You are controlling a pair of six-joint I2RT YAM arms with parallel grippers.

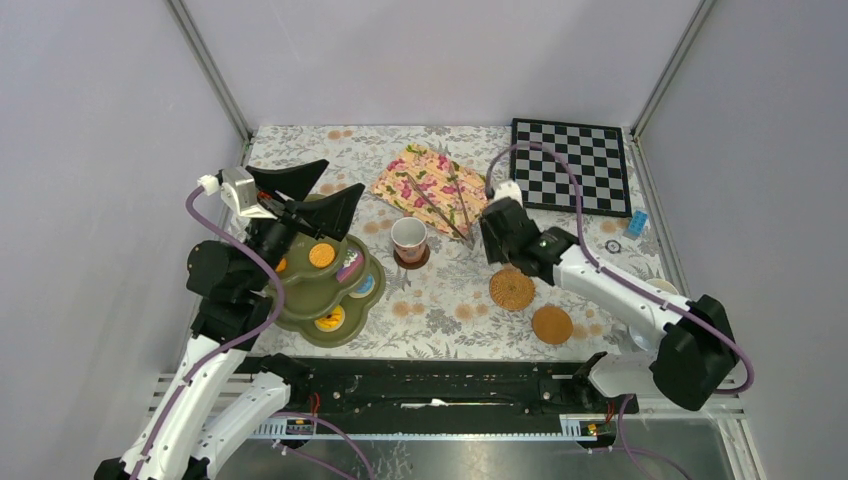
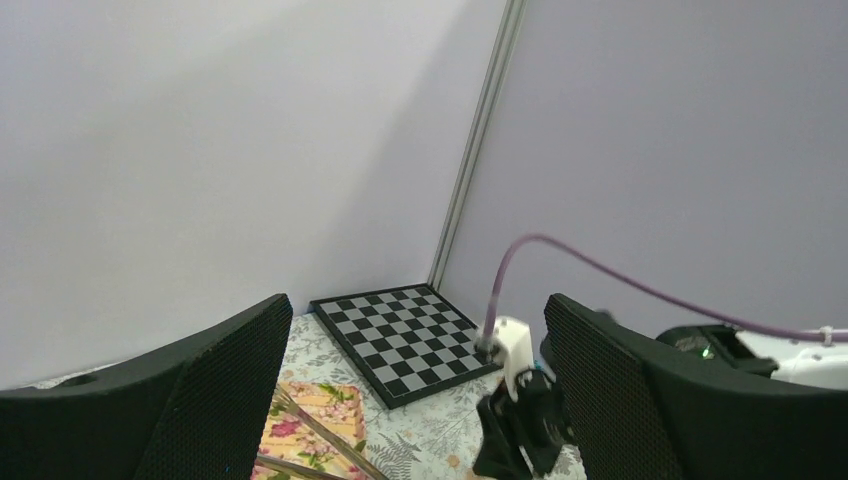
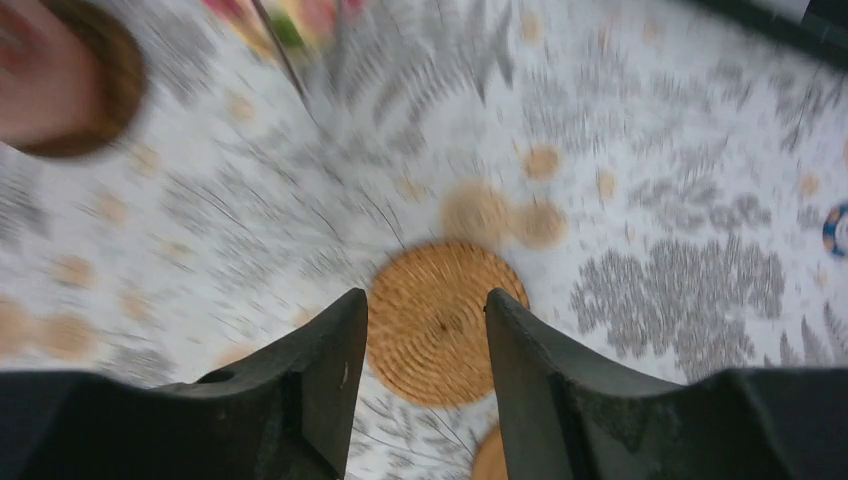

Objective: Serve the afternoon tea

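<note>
Woven round coaster centred beneath the right gripper's parted jaws

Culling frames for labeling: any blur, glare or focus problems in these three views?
Right wrist: heavy motion blur, with the coaster and the mug smeared and the tablecloth print streaked. Top external: sharp, evenly lit, only soft shadows. Left wrist: fairly sharp, the chessboard squares are readable, no glare.

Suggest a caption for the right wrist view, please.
Right gripper open above a woven coaster on the floral tablecloth.
</note>
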